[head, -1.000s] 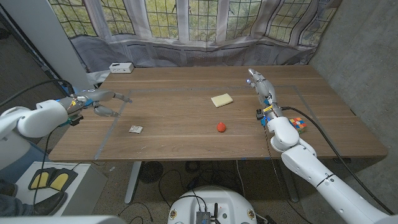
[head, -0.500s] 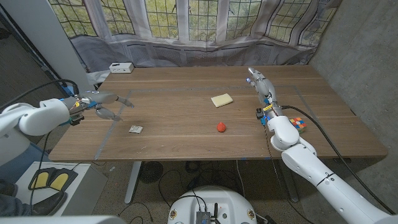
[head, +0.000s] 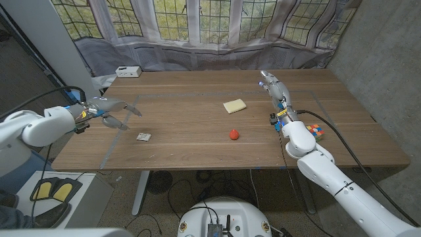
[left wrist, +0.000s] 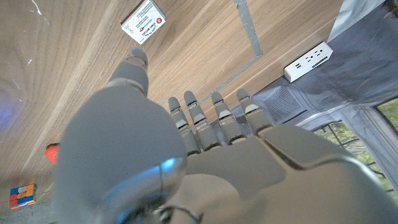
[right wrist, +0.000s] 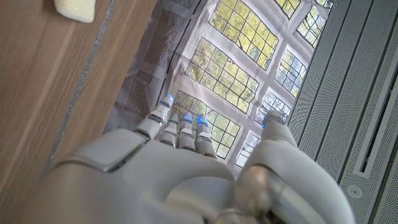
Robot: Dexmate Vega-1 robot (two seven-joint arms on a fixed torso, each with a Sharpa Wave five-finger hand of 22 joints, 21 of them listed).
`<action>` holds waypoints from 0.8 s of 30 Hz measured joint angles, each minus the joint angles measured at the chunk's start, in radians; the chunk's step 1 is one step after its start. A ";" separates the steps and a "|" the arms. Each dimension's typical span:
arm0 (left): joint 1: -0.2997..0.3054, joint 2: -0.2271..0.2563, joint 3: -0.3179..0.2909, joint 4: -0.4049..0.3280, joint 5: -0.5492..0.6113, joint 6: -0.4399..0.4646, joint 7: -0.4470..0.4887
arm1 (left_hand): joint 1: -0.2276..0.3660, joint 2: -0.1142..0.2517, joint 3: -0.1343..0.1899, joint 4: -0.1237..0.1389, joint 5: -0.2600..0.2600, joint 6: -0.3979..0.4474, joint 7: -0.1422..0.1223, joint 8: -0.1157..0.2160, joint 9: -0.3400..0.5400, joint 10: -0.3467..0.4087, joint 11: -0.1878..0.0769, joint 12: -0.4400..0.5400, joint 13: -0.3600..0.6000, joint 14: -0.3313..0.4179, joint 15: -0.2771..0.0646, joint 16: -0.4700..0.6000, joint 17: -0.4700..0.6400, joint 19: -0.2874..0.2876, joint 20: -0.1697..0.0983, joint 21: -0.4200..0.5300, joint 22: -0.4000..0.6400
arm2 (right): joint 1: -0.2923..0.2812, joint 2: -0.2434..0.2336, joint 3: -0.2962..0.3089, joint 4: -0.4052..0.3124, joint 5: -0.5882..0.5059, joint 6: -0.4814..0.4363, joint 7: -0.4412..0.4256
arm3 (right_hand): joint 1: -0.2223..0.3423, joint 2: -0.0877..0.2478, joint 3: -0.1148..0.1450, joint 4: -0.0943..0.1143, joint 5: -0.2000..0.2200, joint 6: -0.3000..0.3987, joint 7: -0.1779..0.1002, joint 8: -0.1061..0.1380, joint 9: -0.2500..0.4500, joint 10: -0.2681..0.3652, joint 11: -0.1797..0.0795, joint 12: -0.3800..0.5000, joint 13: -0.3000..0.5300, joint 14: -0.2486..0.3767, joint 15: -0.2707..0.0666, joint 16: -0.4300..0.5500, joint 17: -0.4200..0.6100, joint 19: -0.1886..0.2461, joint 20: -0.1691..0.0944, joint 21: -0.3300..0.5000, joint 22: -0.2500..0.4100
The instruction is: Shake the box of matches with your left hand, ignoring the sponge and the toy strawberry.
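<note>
Head view: left hand [head: 110, 110] hovers over the desk [head: 197, 141] near its left edge, fingers [head: 129, 108] spread and holding nothing. Matchbox [head: 143, 137] lies flat on the desk, nearer the front edge, apart from the hand and not touched. Left wrist view confirms it: fingers [left wrist: 214, 115] spread, matchbox [left wrist: 143, 21] beyond the fingertips with bare wood between. Main risk, as a judgement: the box is small and lies low and flat, so a top-down close could skid it along the wood or push it toward the front edge instead of lifting it. Wide-spread fingers may also land on only one side and flip it. A weak pinch is the next failure, since shaking could throw the box out of the hand. Toy strawberry [head: 233, 134] and sponge [head: 234, 105] sit well to the right of the box, so a distractor mix-up looks unlikely unless the reach overshoots badly. Right hand [head: 275, 91] stands over the right part of the desk, fingers straight and close together, holding nothing, well clear of the left arm's path. Coloured cube [head: 317, 130] lies by the right arm, not relevant.
</note>
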 measured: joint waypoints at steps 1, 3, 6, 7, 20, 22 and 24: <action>-0.001 0.002 0.003 0.002 0.005 -0.001 0.003 | 0.000 0.001 0.000 0.000 0.000 0.000 0.000 0.000 0.000 0.000 0.000 -0.004 -0.001 0.000 0.000 0.000 0.000 0.003 -0.003 0.000 0.000 | 0.000 -0.001 0.000 -0.003 0.000 -0.001 0.000 | 0.000 0.000 0.000 0.000 0.000 0.000 0.000 0.000 0.000 0.000 0.000 0.000 0.000 0.000 0.000 0.000 0.000 0.000 0.000 0.000 0.000; -0.004 0.003 0.010 0.005 0.011 -0.002 0.007 | 0.009 0.005 0.002 -0.002 0.000 0.000 0.000 0.000 0.000 0.000 0.000 -0.007 -0.003 0.000 0.000 0.000 0.000 0.003 -0.003 0.000 0.000 | 0.000 -0.002 0.000 -0.006 0.000 -0.006 -0.001 | 0.000 0.000 0.000 0.000 0.000 0.000 0.000 0.000 0.000 0.000 0.000 0.000 0.000 0.000 0.000 0.000 0.000 0.000 0.000 0.000 0.000; -0.008 0.007 0.019 0.011 0.015 -0.005 0.011 | 0.022 0.009 0.000 -0.008 0.000 -0.001 0.000 -0.004 0.000 0.000 0.000 -0.008 -0.003 0.000 0.000 -0.004 0.000 0.003 -0.003 0.000 0.000 | 0.000 -0.004 0.001 -0.010 0.000 -0.009 -0.001 | 0.000 0.000 0.000 0.000 0.000 0.000 0.000 0.000 0.000 0.000 0.000 0.000 0.000 0.000 0.000 0.000 0.000 0.000 0.000 0.000 0.000; -0.010 0.009 0.025 0.014 0.017 -0.005 0.014 | 0.028 0.004 0.000 -0.008 0.000 -0.009 0.000 -0.007 0.000 -0.002 0.001 -0.011 -0.003 0.000 0.000 -0.005 0.001 0.003 -0.003 0.000 0.000 | 0.000 -0.005 0.001 -0.012 0.000 -0.012 -0.002 | 0.000 0.000 0.000 0.000 0.000 0.000 0.000 0.000 0.000 0.000 0.000 0.000 0.000 0.000 0.000 0.000 0.000 -0.002 0.002 0.000 0.000; -0.021 0.045 0.074 0.039 0.044 0.007 0.044 | 0.046 0.012 -0.020 -0.009 0.008 -0.103 0.002 -0.024 0.000 -0.035 0.002 -0.026 -0.003 -0.008 0.000 -0.005 0.003 0.003 -0.003 0.000 0.000 | 0.013 -0.005 -0.002 -0.017 -0.003 -0.024 -0.004 | 0.000 0.000 0.000 0.000 0.000 0.000 0.000 0.000 0.000 0.000 0.000 0.000 0.000 0.000 0.000 0.000 0.000 -0.004 0.004 0.000 0.000; -0.021 0.050 0.080 0.041 0.049 0.012 0.051 | 0.046 0.012 -0.024 -0.009 0.008 -0.103 0.002 -0.024 0.000 -0.035 0.002 -0.026 -0.003 -0.008 0.000 -0.005 0.003 0.003 -0.003 0.000 0.000 | 0.015 -0.004 -0.003 -0.016 -0.004 -0.026 -0.004 | 0.000 0.000 0.000 0.000 0.000 0.000 0.000 0.000 0.000 0.000 0.000 0.000 0.000 0.000 0.000 0.000 0.000 -0.004 0.004 0.000 0.000; -0.021 0.054 0.088 0.044 0.053 0.017 0.056 | 0.046 0.012 -0.026 -0.006 0.008 -0.103 0.002 -0.024 0.000 -0.034 0.002 -0.026 -0.003 -0.008 0.000 -0.005 0.003 0.003 -0.003 0.000 0.000 | 0.017 -0.003 -0.005 -0.016 -0.005 -0.028 -0.005 | 0.000 0.000 0.000 0.000 0.000 0.000 0.000 0.000 0.000 0.000 0.000 0.000 0.000 0.000 0.000 0.000 0.000 -0.004 0.004 0.000 0.000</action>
